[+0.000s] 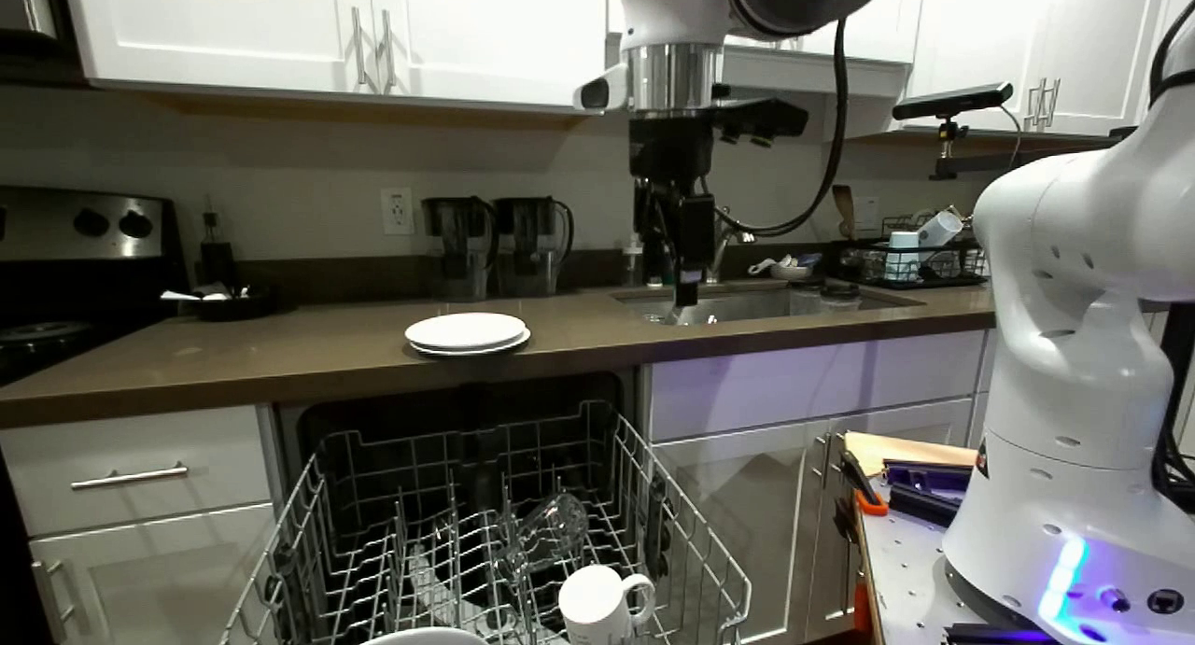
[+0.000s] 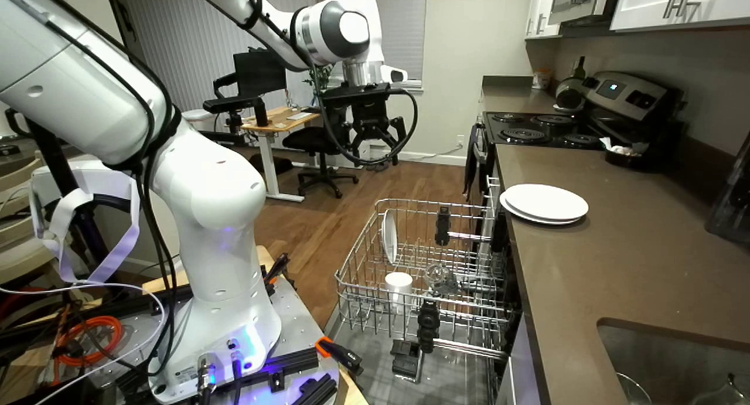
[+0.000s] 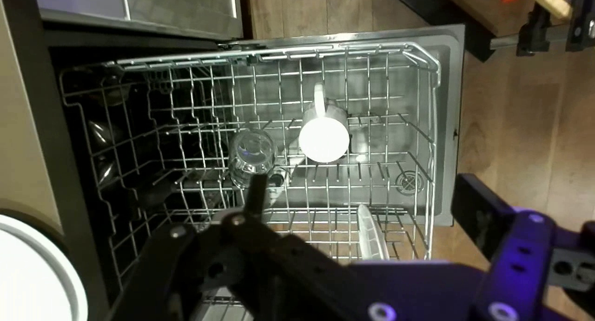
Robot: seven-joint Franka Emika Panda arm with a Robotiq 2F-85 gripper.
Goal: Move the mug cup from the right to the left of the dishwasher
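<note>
The white mug cup (image 1: pixel 590 606) stands bottom up in the dishwasher's pulled-out wire rack (image 1: pixel 738 584), on the right side as seen there. It shows in the other exterior view too (image 2: pixel 399 283) and in the wrist view (image 3: pixel 324 139), its handle toward the top of that picture. The rack's rim shows in the wrist view (image 3: pixel 434 163). My gripper (image 3: pixel 367 195) is open with nothing between its fingers. It hangs pointing down, well above the rack, in both exterior views (image 1: pixel 686 286) (image 2: pixel 376 147). It touches nothing.
A clear glass (image 3: pixel 252 156) lies in the rack beside the mug. A white plate (image 2: pixel 389 236) stands on edge in the rack on the other side. Stacked white plates (image 1: pixel 467 332) sit on the brown counter (image 1: pixel 280 351) above the dishwasher. A sink (image 1: pixel 747 301) lies to their right.
</note>
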